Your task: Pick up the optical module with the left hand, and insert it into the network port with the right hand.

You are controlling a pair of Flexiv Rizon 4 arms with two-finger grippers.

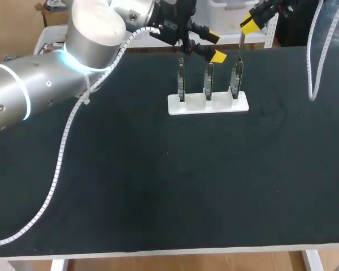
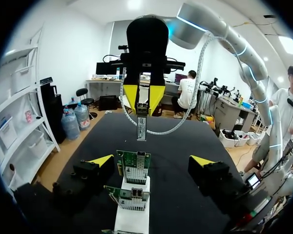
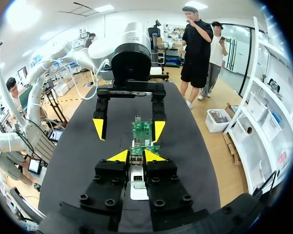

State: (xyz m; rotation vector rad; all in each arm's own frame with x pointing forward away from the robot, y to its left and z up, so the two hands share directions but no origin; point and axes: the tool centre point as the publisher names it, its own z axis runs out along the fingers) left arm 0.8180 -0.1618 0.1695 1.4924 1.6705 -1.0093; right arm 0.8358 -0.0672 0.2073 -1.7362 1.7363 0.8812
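While hovering near the 12 o'clock edge of the black table (image 1: 158,186), pinches the optical module (image 2: 141,126) upright in the right gripper (image 2: 142,105), fingers nearly closed, just above the 3 o'clock network card (image 1: 236,79) of the white holder (image 1: 208,104). Holds nothing in the left gripper (image 2: 152,161), spread wide near the other cards (image 1: 208,80). Wide free room toward 6 and 9 o'clock.

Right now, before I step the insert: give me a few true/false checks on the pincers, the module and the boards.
1. The right pincer grips the optical module. True.
2. The left pincer is shut on a board. False: it is open, straddling the boards.
3. Three boards stand upright in the white holder. True.
4. The optical module is already seated in a port. False: it hangs from the right pincer, not in any port.
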